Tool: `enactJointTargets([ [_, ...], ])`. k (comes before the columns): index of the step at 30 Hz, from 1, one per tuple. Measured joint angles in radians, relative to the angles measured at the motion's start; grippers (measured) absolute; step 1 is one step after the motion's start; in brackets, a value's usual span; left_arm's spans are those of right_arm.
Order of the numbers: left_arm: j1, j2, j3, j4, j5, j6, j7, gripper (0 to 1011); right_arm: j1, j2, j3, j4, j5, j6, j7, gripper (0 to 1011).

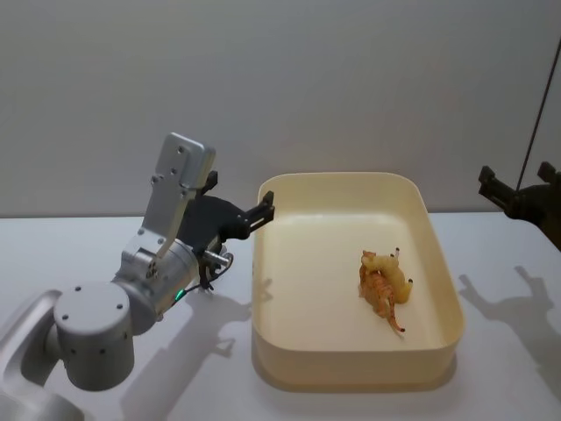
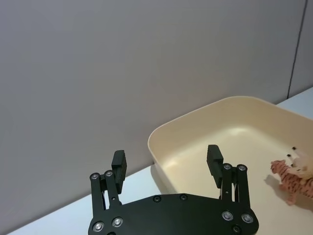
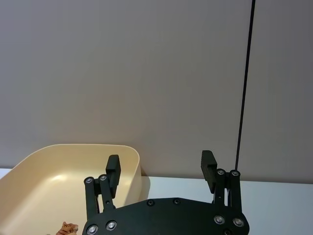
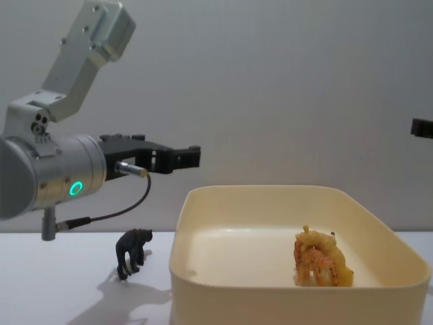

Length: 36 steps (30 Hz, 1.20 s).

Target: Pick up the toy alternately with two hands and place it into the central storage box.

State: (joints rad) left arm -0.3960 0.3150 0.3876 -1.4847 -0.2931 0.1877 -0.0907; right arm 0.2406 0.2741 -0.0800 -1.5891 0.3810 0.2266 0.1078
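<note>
The central storage box is a cream-yellow tub in the middle of the table. An orange striped tiger toy lies inside it against a yellow toy, toward its right side. A small black animal toy stands on the table just left of the box. My left gripper hovers open and empty above the table, by the box's far left corner and well above the black toy. My right gripper hangs open and empty, raised off to the right of the box. Both wrist views show empty open fingers.
The white table runs out to both sides of the box. A grey wall stands close behind. A thin black seam runs down the wall behind the right gripper. The left arm's silver body fills the near left.
</note>
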Motion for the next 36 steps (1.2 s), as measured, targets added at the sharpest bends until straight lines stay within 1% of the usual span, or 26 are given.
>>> enactJointTargets([
  [1, -0.003, -0.001, -0.001, 0.005, 0.0, 0.009, 0.002, 1002, 0.0, 0.0, 0.0, 0.0, 0.0, 0.0, 0.0, 1001],
  [2, -0.014, -0.005, -0.004, 0.019, 0.001, 0.031, 0.004, 1002, 0.0, 0.0, 0.0, 0.0, 0.0, 0.0, 0.0, 1001],
  [7, -0.045, -0.019, -0.011, 0.065, 0.007, 0.086, 0.01, 1002, -0.001, 0.001, 0.001, -0.001, 0.001, 0.0, -0.001, 1001],
  [16, -0.081, -0.035, -0.021, 0.134, 0.015, 0.16, 0.022, 1001, -0.002, 0.001, 0.002, -0.002, 0.002, 0.0, -0.001, 1001],
  [27, -0.098, -0.044, -0.026, 0.197, 0.027, 0.203, 0.033, 1001, -0.002, 0.002, 0.002, -0.002, 0.002, 0.0, -0.001, 1001],
  [36, -0.106, -0.05, -0.027, 0.246, 0.036, 0.212, 0.016, 1002, -0.002, 0.002, 0.002, -0.002, 0.002, 0.0, -0.001, 1001],
])
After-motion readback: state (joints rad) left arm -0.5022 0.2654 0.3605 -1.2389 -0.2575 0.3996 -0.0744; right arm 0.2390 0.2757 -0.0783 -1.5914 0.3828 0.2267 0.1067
